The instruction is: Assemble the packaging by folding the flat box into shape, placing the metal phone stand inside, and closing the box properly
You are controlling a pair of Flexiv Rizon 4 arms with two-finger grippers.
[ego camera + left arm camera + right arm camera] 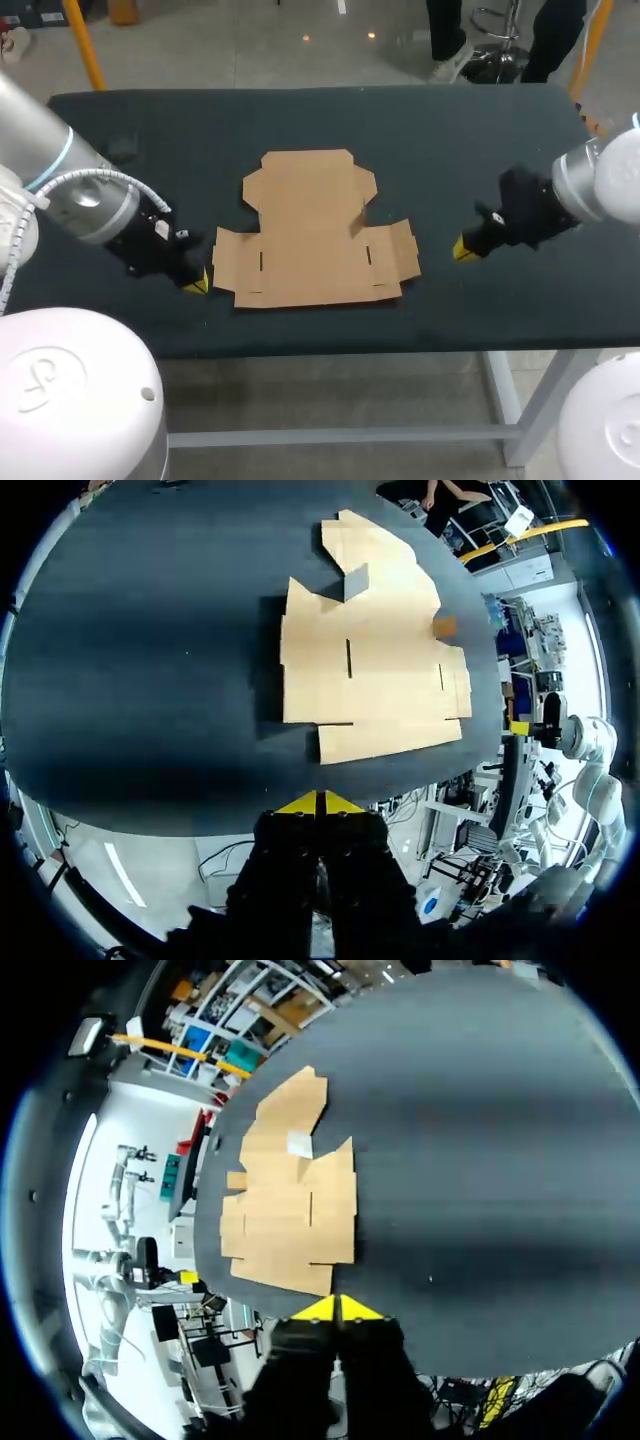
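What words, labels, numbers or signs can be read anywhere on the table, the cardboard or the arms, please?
No text can be read in any view.
flat box: plain cardboard, no print visible.
table: dark cover, no marking.
white base of the left arm: an embossed mark, not legible as words.
left arm's wrist: small white patches, too small to read.

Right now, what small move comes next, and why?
Likely ease the left gripper to the flat box, at its nearest side flap, to start folding: it lies unfolded and untouched; the left gripper sits just off its corner, the right gripper farther away.
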